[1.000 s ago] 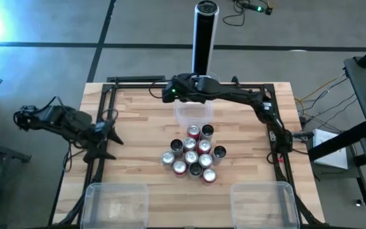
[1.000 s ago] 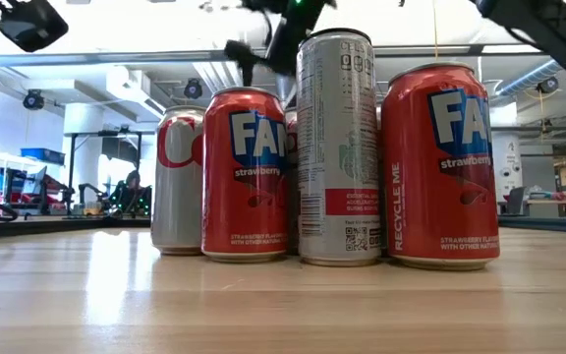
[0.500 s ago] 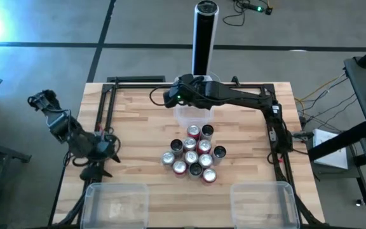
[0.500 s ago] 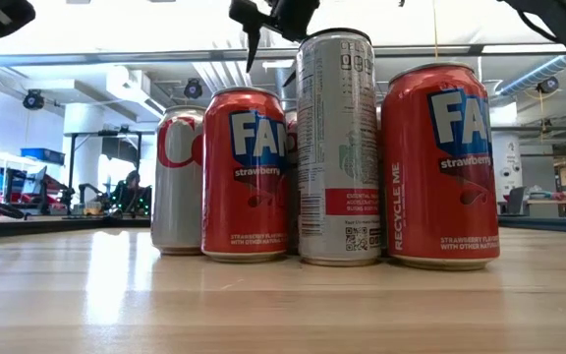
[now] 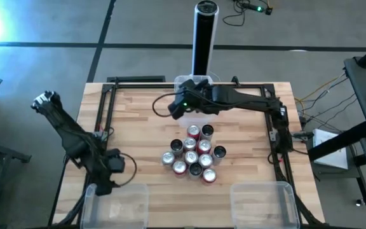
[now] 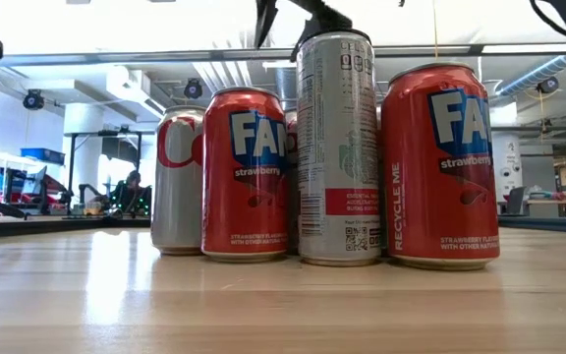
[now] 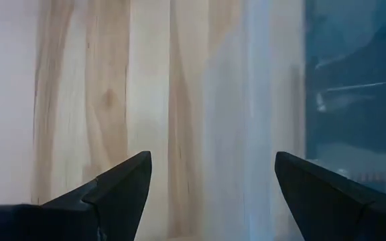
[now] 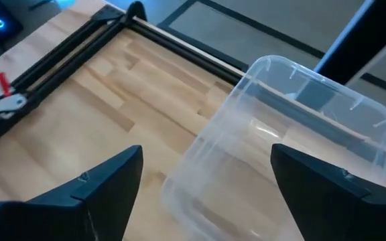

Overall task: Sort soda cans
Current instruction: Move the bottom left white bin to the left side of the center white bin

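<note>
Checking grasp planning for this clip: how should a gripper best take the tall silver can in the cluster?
Grip the tall silver can near its top, coming from above. It stands upright and rises over the red cans pressed close on both sides, so only its upper body seems free for fingers.

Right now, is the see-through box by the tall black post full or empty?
Empty. The right wrist view looks into the clear box and shows only bare plastic; the soda cans stand clustered mid-table.

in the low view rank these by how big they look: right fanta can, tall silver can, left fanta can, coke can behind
1. Tall silver can, the tallest.
2. Right Fanta can; it is widest, perhaps only from nearness.
3. Left Fanta can.
4. Silver Coke can, partly hidden and farther back.
</note>
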`<state>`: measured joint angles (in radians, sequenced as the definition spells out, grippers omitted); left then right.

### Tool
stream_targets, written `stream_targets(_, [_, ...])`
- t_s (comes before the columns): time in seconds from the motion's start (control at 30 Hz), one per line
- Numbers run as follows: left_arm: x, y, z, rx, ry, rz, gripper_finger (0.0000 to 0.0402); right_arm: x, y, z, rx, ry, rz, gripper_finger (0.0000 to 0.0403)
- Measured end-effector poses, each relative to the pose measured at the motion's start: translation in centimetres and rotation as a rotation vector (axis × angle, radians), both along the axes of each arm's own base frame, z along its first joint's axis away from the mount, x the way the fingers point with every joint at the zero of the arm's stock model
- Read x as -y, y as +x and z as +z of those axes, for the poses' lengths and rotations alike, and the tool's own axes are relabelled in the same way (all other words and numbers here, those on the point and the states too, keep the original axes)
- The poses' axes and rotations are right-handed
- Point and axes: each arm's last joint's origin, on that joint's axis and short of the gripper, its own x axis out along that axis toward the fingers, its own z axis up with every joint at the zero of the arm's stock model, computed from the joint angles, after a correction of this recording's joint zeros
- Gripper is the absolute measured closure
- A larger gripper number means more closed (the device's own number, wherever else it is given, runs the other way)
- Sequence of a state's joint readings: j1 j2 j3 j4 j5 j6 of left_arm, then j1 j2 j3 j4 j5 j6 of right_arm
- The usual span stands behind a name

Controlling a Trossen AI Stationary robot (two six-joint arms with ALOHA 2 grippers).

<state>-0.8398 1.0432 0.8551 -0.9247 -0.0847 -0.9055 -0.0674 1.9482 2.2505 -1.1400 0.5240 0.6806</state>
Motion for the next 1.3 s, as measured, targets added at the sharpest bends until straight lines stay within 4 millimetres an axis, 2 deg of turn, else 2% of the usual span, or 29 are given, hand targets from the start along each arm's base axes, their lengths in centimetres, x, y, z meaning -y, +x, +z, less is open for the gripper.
stream_targets(0.13, [0.5, 0.4, -1.3, -0.1, 0.056, 0.006, 0.011, -1.1, -1.1, 1.3, 0.016, -0.003, 0.026, 0.0085])
stream_targets(0.23, [0.8, 0.6, -1.9, -0.178, 0.045, -0.011, 0.0147, -1.8, -1.7, 2.0, 0.023, -0.003, 0.043, 0.0082])
stream_targets(0.33, [1.2, 0.7, -2.2, -0.216, 0.028, -0.024, 0.0215, -2.2, -2.1, 2.5, 0.032, -0.004, 0.053, 0.0081])
stream_targets(0.5, [1.3, 1.0, -2.2, -0.225, 0.024, -0.003, 0.0364, -2.3, -2.4, 2.8, 0.038, -0.006, 0.056, 0.0093])
stream_targets(0.53, [1.2, 1.1, -2.0, -0.222, 0.016, 0.021, 0.0382, -2.3, -2.4, 2.8, 0.039, -0.006, 0.056, 0.0096])
stream_targets(0.67, [-0.1, 1.0, -1.1, -0.212, -0.032, 0.138, 0.039, -2.3, -2.5, 3.0, 0.042, -0.006, 0.057, 0.0106])
stream_targets(0.9, [-3.6, -0.8, 1.0, -0.212, -0.078, 0.306, 0.0398, -2.3, -2.6, 3.1, 0.044, -0.006, 0.057, 0.0113])
stream_targets(1.13, [-7.3, -3.5, 2.2, -0.363, 0.057, 0.568, 0.04, -2.3, -2.6, 3.1, 0.045, -0.005, 0.056, 0.0109])
stream_targets(1.3, [-8.9, -3.8, 2.7, -0.291, 0.027, 0.781, 0.0401, -2.3, -2.6, 3.1, 0.05, -0.004, 0.054, 0.0116])
